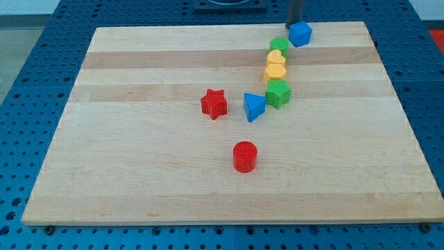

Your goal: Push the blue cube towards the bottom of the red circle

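Broadly, the wooden tabletop [139, 173] fills most of the view, resting on a blue pegboard [28, 42]. No pincer shows; the arm ends in a dark rod, and my tip [294, 24] sits at the far edge, touching the blue cube [300, 33] on its upper left side. That cube lies near the far right corner. Just below it a curved line of blocks runs toward the centre: a green cylinder [279, 46], two yellow blocks [275, 57] [275, 71] touching, a green star [278, 93], then a blue triangle [254, 107]. The red star [214, 103] stands apart, left of the triangle. The red circle [245, 156] sits alone nearer the bottom edge, well apart from the cube.
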